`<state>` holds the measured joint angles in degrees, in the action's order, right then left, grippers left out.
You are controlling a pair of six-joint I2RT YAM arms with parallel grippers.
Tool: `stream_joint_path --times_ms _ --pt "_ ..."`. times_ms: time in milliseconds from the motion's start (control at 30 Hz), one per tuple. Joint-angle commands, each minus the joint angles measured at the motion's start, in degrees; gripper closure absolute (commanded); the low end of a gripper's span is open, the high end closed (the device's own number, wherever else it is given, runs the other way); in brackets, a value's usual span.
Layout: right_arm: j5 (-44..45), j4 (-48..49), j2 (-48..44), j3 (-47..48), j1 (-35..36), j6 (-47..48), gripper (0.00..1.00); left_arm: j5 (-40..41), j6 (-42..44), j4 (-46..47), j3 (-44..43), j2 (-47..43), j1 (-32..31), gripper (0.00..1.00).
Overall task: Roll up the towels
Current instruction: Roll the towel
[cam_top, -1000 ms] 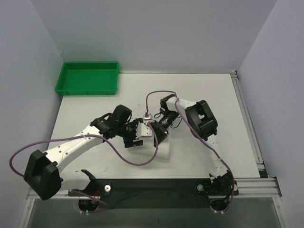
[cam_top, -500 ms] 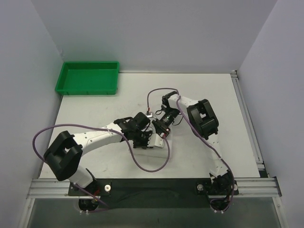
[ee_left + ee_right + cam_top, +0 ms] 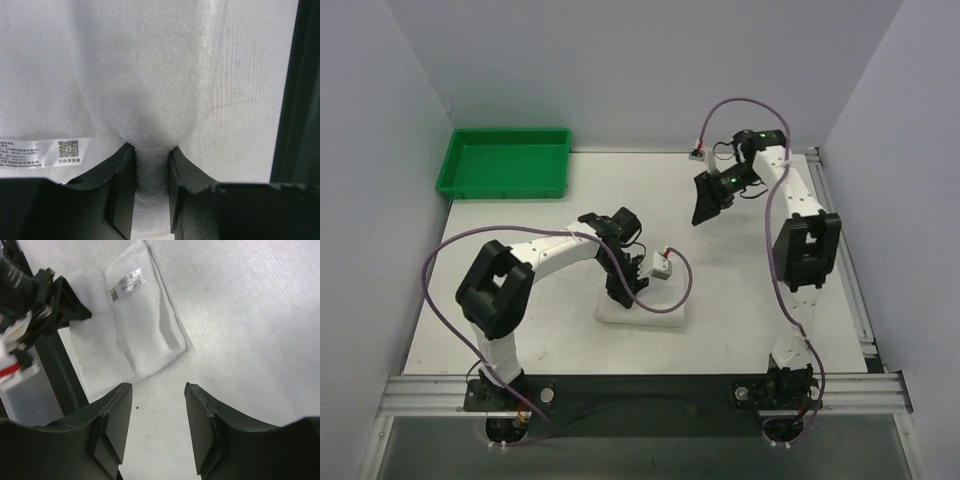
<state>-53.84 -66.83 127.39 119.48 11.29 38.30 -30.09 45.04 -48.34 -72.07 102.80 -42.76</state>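
Observation:
The white towel (image 3: 650, 314) lies folded into a small pad on the table, near the front middle. My left gripper (image 3: 625, 290) points down onto its left part. In the left wrist view the left gripper (image 3: 150, 150) is shut on a pinched ridge of the towel (image 3: 150, 90), whose printed label (image 3: 45, 152) lies at the left. My right gripper (image 3: 706, 203) is open and empty, raised at the back right, well away from the towel. The right wrist view shows the open right gripper (image 3: 157, 387) above bare table, with the towel (image 3: 145, 330) beyond.
A green plastic tray (image 3: 505, 165) stands at the back left corner. The left arm's purple cable (image 3: 685, 290) loops over the table beside the towel. The left arm (image 3: 40, 305) shows at the left of the right wrist view. White walls enclose the table.
My right gripper has let go of the towel and moved up and away to the back right. My left arm has moved down and its gripper now pinches the towel.

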Motion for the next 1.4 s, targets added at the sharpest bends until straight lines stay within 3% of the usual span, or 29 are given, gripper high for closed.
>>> stream_joint_path --times_ms 0,100,333,567,600,633,667,900,1067,1367 --pt "2.95 0.19 -13.02 -4.85 -1.7 -1.39 0.54 -5.41 -1.97 -15.72 -2.7 8.54 2.86 0.78" --pt "5.32 4.15 -22.61 -14.08 -2.85 -0.6 0.55 -6.3 -2.06 -20.81 -9.12 14.86 4.26 0.75" --pt "13.49 3.02 -37.2 -21.74 -1.01 6.69 0.56 -8.85 -1.0 -31.63 -20.9 28.66 7.43 0.74" --pt "26.32 7.74 -47.22 -35.09 17.16 8.63 0.46 -10.69 -1.44 -37.26 -28.64 37.81 9.98 0.7" --pt "27.81 9.33 -47.85 -36.58 19.97 8.19 0.43 -11.22 -1.36 -37.7 -29.26 38.43 10.24 0.7" --pt "30.87 12.13 -48.46 -39.21 24.26 7.93 0.32 -11.31 -1.01 -38.49 -30.31 39.65 10.77 0.69" --pt "31.95 13.55 -48.47 -40.28 26.48 7.84 0.25 -11.4 -0.83 -38.76 -30.75 40.1 11.03 0.68" --pt "39.42 31.04 -42.67 -48.36 38.18 7.05 0.21 -12.63 1.54 -40.7 -33.4 43.53 12.0 0.6" --pt "40.13 39.13 -38.2 -51.01 41.62 7.84 0.26 -11.58 1.81 -40.61 -33.75 44.76 12.26 0.59" --pt "38.91 44.94 -32.47 -58.22 42.85 7.75 0.39 -11.31 2.25 -40.09 -33.49 44.86 13.23 0.57"
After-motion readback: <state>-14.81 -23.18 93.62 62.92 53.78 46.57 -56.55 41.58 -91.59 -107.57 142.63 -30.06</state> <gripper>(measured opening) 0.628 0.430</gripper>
